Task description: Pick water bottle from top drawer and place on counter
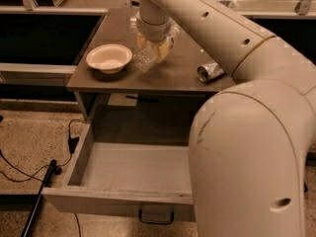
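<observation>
The water bottle (pixel 144 59), clear and crinkled, is tilted in my gripper (pixel 155 45), just above the counter (pixel 177 78) near its middle. The gripper is opening around the bottle's upper part. The bottle's lower end is close to the counter surface, right of a white bowl; I cannot tell if it touches. The top drawer (pixel 131 166) is pulled fully open below the counter and its visible floor holds nothing. Its dark pull handle (pixel 155 216) shows on the front panel. My arm hides the drawer's right part.
A white bowl (pixel 109 58) sits on the counter's left side. A crushed silver can (pixel 210 72) lies at the right. My large arm fills the right of the view. Cables (pixel 29 172) and a black rod (pixel 39 196) lie on the floor at the left.
</observation>
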Tool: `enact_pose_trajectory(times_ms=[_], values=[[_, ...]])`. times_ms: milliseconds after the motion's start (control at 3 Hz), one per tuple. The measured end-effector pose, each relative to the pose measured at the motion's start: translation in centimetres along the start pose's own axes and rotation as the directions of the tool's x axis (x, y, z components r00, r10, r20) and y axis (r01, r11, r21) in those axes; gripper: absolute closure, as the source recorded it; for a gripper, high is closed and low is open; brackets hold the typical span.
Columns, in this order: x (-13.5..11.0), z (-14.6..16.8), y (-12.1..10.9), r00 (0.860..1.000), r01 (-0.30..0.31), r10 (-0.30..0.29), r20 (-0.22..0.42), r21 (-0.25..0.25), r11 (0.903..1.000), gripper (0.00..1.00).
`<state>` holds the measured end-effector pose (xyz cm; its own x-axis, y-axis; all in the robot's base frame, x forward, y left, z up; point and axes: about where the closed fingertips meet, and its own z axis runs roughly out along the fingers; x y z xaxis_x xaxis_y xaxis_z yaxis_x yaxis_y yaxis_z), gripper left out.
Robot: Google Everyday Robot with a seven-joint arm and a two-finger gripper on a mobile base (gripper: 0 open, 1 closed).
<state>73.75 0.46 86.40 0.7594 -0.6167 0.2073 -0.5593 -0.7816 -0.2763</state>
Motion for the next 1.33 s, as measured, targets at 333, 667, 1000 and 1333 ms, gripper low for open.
enact_pose_trajectory(times_ms=[333, 667, 1000, 1333], values=[[0.8, 1.8, 0.7, 0.998, -0.024, 0.027, 0.062, -0.047, 0.9986, 0.35], [0.9, 2.0, 0.7, 0.997, -0.030, 0.033, 0.071, -0.050, 0.9983, 0.12], [0.9, 2.1, 0.7, 0.997, -0.030, 0.033, 0.070, -0.049, 0.9984, 0.00], [2.7, -1.5, -0.2, 0.999, -0.021, 0.023, 0.030, -0.067, 0.9975, 0.00]])
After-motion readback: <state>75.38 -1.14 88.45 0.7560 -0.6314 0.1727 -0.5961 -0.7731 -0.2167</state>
